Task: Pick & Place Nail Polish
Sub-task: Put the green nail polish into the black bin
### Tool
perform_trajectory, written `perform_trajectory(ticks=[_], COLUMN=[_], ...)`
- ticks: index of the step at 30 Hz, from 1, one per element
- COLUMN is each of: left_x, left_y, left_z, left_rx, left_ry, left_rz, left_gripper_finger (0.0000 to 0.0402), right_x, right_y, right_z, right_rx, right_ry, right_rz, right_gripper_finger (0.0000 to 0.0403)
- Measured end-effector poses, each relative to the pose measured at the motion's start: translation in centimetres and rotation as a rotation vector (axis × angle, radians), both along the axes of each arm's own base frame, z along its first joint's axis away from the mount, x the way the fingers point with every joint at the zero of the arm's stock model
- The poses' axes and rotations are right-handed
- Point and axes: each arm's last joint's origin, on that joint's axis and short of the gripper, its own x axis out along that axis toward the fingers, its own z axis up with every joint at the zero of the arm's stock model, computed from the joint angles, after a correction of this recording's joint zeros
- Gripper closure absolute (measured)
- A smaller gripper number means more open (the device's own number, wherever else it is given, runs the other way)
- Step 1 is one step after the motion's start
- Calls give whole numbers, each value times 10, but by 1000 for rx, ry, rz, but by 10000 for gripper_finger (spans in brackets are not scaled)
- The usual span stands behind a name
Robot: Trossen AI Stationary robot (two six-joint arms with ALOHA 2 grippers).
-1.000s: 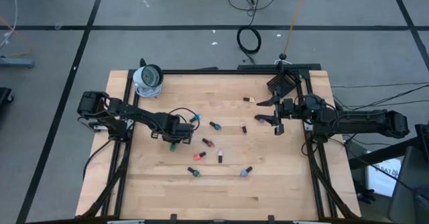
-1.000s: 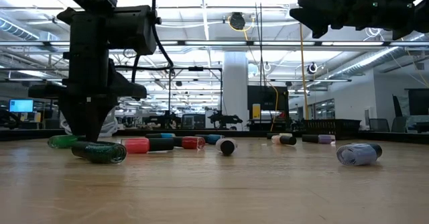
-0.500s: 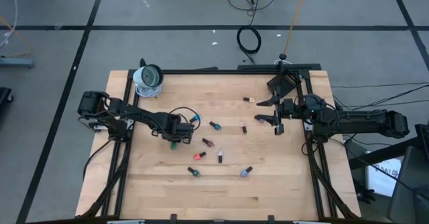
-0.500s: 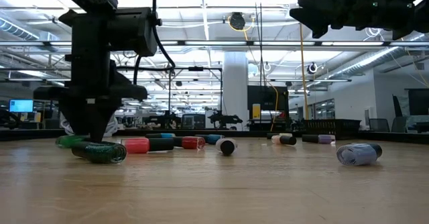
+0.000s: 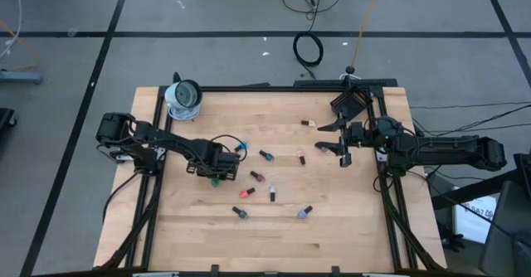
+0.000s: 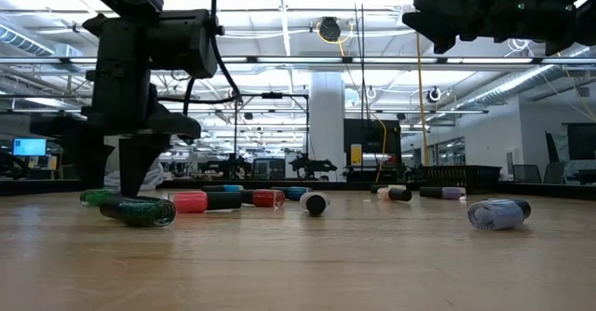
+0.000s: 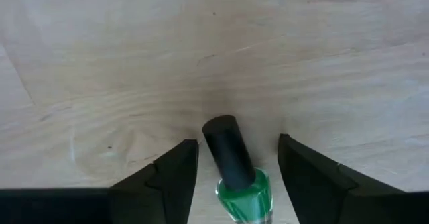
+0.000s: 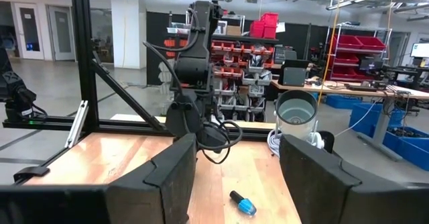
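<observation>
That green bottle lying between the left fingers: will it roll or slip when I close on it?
The green bottle lies on its side on bare wood, so a nudge would probably roll it. Its glossy body looks slippery and probably breakable; the matte dark cap may grip better.

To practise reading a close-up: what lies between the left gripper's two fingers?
In the left wrist view, a green nail polish bottle with a dark cap lies on the wooden table between the open left gripper fingers, touching neither.
</observation>
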Motion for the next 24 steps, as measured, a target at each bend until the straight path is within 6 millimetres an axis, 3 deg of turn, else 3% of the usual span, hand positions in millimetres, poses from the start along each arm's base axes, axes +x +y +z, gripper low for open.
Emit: perform_trajectory(ticks=[24], left_x=[3], left_y=[10], left_z=[0], left_rx=[81], left_ry=[-31], left_rz=[-24], left_gripper_finger=[324], right_x=[0], right_y=[0], right_z=[0], right_rx=[2], right_ry=[2], right_rz=[0], right_gripper_finger=[202])
